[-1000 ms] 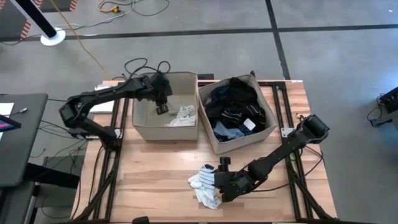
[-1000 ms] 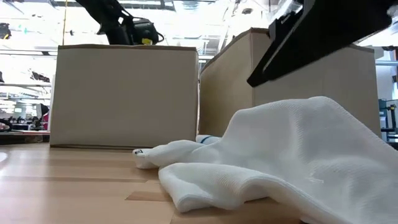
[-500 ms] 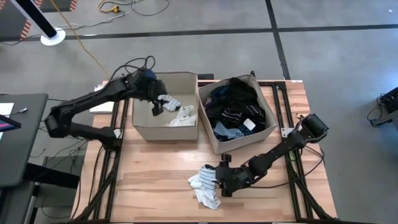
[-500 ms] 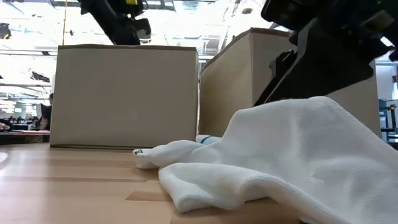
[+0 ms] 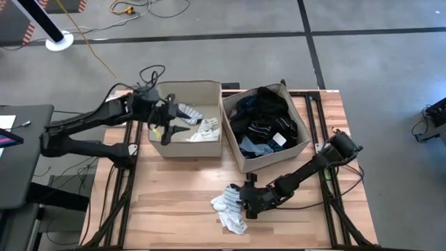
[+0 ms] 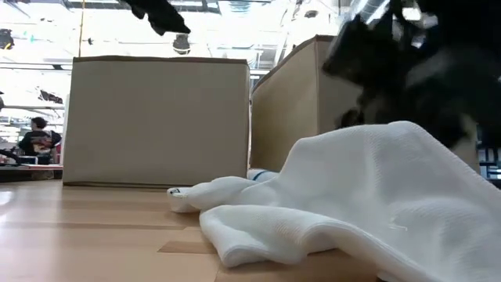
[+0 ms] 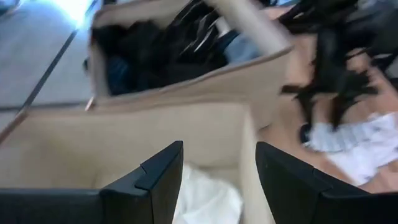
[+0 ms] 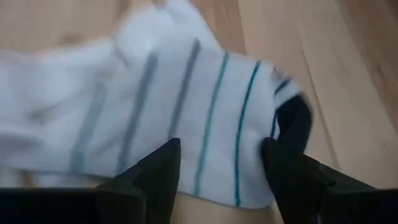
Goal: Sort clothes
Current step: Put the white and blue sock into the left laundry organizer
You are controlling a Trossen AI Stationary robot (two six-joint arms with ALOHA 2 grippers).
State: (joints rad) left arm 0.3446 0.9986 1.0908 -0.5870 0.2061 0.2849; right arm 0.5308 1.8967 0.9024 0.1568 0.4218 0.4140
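white striped sock, beige bins

A white sock with thin grey and teal stripes and a dark heel patch lies on the wooden counter. The right gripper hangs close over it, its two dark fingers spread apart above the sock's near edge.

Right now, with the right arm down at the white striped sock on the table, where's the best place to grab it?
Probably the bunched upper fold of the white striped sock nearest the right gripper, coming from above. It lies flat and crumpled on the wooden table, so only raised folds give the open fingers something to pinch.
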